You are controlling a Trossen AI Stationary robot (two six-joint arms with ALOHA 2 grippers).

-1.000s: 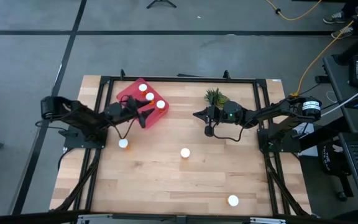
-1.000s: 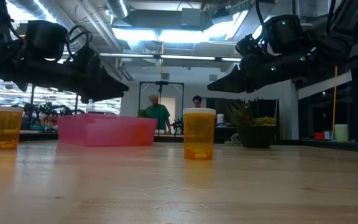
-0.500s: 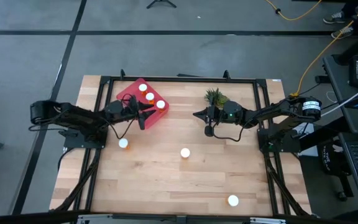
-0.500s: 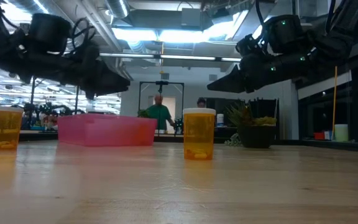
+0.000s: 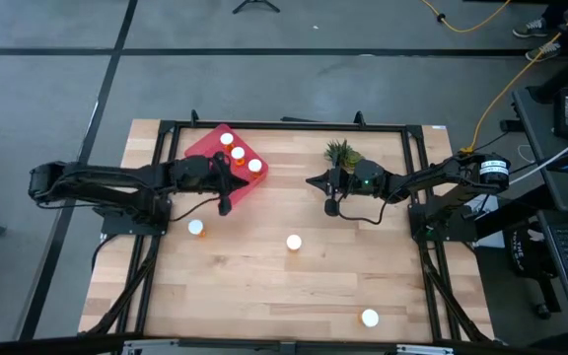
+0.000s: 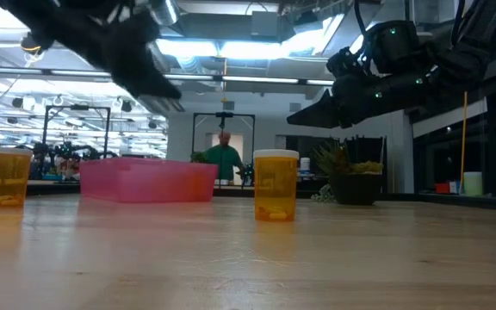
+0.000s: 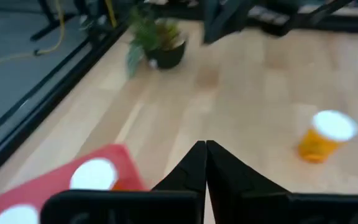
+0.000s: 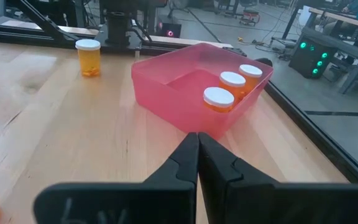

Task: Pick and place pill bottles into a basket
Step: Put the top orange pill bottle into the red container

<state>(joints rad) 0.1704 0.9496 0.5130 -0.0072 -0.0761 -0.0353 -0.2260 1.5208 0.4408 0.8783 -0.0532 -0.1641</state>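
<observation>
While my left gripper (image 5: 227, 187) hovers with fingers pressed together, empty, over the red basket (image 5: 208, 150), three white-capped orange pill bottles (image 8: 232, 86) stand inside it. My right gripper (image 5: 313, 182) hangs near the plant (image 5: 340, 153), likewise closed and empty.

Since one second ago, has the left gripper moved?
Yes. The left gripper has drawn slightly back over the basket's near edge and, in the low view, risen well above it.

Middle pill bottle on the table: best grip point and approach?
Grip the pill bottle across its orange body just under the white cap, coming from above. It stands upright with bare table all round, so the fingers can straddle it freely. Right gripper looks nearer.
</observation>
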